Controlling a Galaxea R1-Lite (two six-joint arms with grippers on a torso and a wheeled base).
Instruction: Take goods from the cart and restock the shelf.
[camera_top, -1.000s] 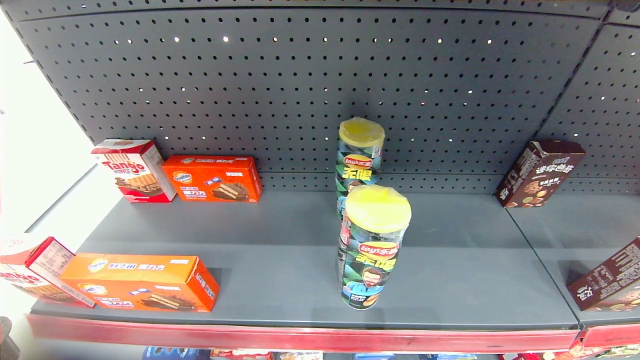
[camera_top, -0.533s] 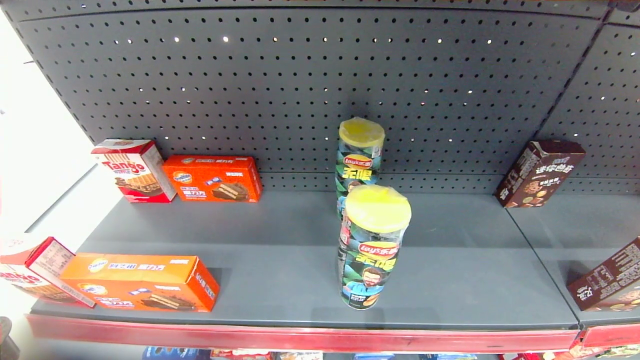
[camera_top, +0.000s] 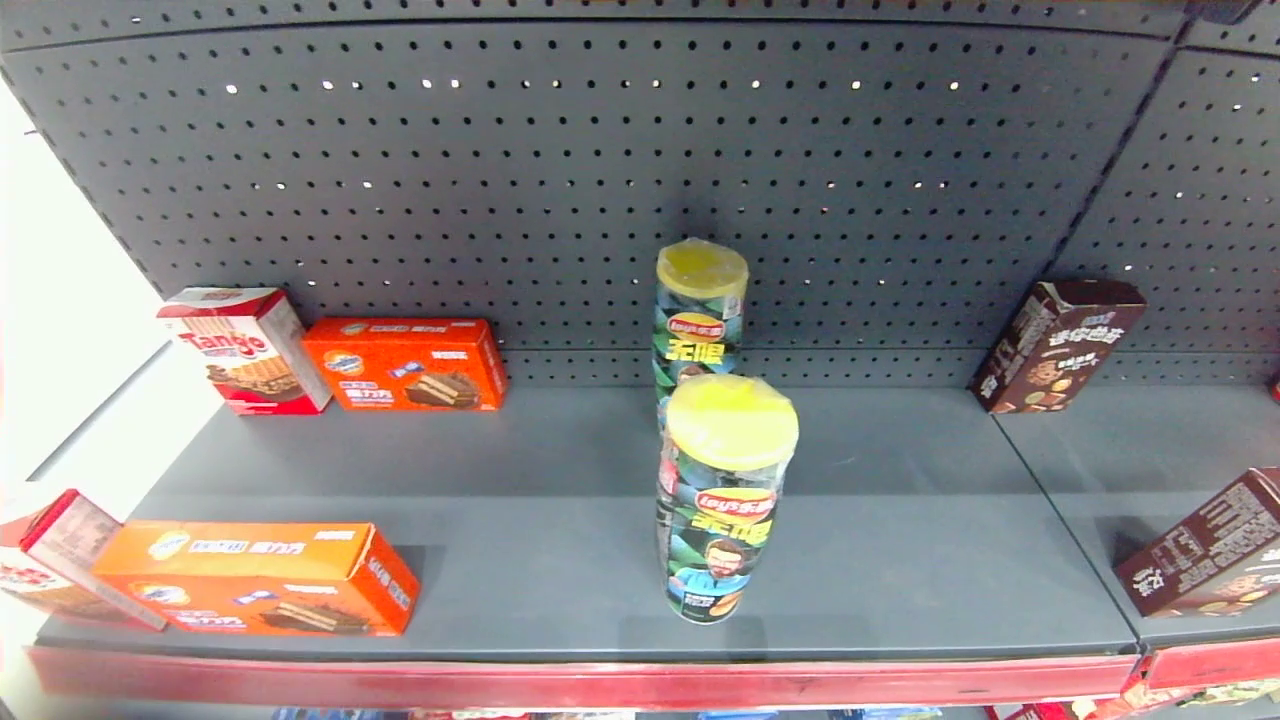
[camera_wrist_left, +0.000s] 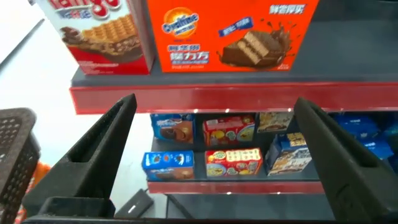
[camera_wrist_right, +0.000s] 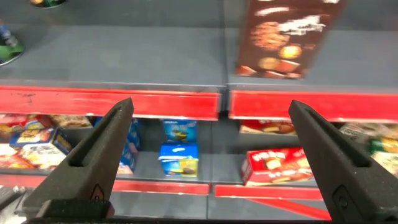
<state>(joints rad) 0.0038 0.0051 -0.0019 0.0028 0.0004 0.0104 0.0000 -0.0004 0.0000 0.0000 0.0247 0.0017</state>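
**Empty fingers, goods yet to fetch**

Head view: the shelf (camera_top: 900, 540) carries two chip cans, the front can (camera_top: 722, 500) upright, with bare room either side.

Left wrist view: my left fingers (camera_wrist_left: 99, 149) are spread and empty before an orange wafer box (camera_wrist_left: 230, 34). A dark basket (camera_wrist_left: 15, 155), likely the cart, sits near.

Right wrist view: my right fingers (camera_wrist_right: 93, 162) gape empty. I should go to the cart first and grip squarely.

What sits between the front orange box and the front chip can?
Nothing; the head view shows bare shelf between the front orange box and front chip can.
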